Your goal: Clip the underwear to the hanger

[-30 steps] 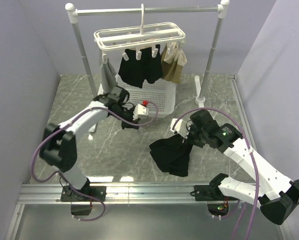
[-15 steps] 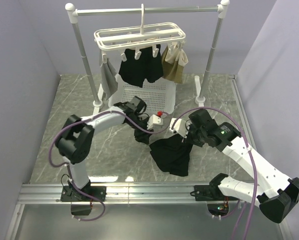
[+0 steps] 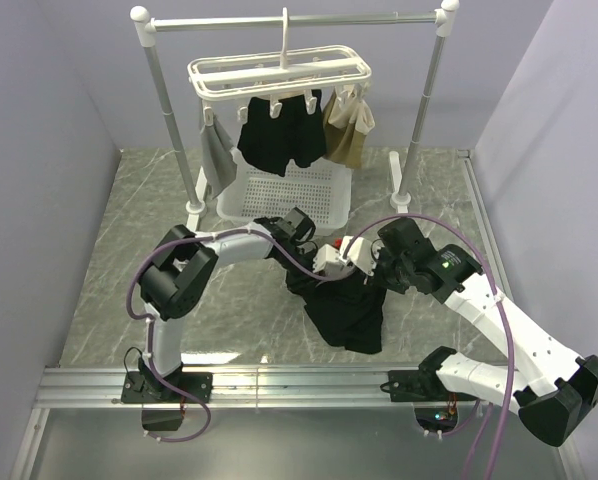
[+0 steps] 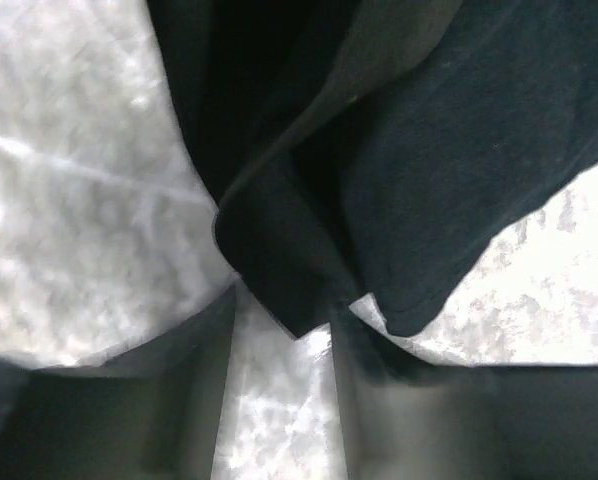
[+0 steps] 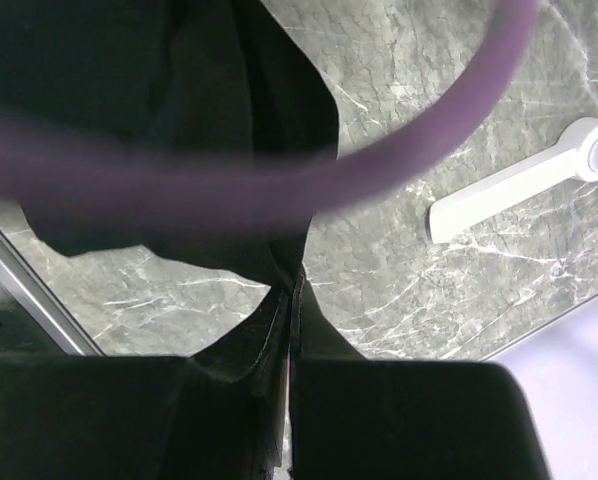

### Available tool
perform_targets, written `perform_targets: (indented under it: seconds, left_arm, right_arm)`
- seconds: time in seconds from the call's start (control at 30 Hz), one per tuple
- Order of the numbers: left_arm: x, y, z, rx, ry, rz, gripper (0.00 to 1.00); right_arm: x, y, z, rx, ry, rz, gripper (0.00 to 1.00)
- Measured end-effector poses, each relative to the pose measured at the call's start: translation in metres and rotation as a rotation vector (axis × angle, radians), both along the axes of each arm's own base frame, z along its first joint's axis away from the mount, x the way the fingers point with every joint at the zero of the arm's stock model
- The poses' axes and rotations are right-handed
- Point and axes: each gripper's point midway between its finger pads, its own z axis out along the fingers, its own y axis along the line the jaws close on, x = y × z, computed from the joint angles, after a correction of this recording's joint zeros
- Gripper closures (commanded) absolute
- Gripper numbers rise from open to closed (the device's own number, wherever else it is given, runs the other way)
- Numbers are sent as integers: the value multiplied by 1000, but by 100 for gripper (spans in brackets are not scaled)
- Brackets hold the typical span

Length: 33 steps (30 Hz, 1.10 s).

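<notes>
Black underwear (image 3: 344,310) lies crumpled on the marble table (image 3: 159,200), just beyond the arm bases and a little right of centre in the overhead view. Its bulk trails toward 6 o'clock and its upper edge is gathered at 12 o'clock, where both arms meet it. Right gripper (image 5: 291,310), seen from its own wrist camera, has its fingers pressed together on a pinch of the black cloth at the garment's upper right. Left gripper (image 4: 284,305) reaches across from 9 o'clock to the upper left corner. Its wrist view shows the jaws parted, with a folded tip of fabric poking into the gap and bare table showing beneath. The two grippers sit just beside each other along the top edge, which seems to run from 9 to 3 o'clock. The left arm is the free one, and the coming move likely depends on its jaws closing on that fold. Further toward 12 o'clock stands a white basket (image 3: 299,185). Beyond it the hanger (image 3: 279,72) hangs from a grey rail stand (image 3: 299,20), well apart from the grippers, already carrying black, tan and grey garments
</notes>
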Motion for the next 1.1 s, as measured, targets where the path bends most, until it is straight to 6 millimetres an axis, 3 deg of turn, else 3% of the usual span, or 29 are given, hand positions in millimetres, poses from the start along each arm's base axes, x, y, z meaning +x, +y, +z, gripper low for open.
perform_targets:
  seconds: [0.1,0.2,0.4,0.63,0.8,1.1]
  left_arm:
    - [-7,-6,-2,3,0,-19,93]
    - [-12,-7,-2,6,1,-35,100]
    - [-7,5,10,11,-1,-9,99]
    - [19,45,94,-72,-140,81,100]
    - [15,61,142,-98,-223,91,100]
    - [18,95,217,-86,-429,191,100]
  right_arm:
    - [0,0,0,-1,-1,2,100]
    - [0,0,0,-2,-3,3,100]
    - [0,-4,4,-6,-29,-1,100]
    - [2,-9,13,-2,-74,-14,100]
    - [7,-8,20,2,-93,-24,100]
    - [46,8,92,133,-324,-89,100]
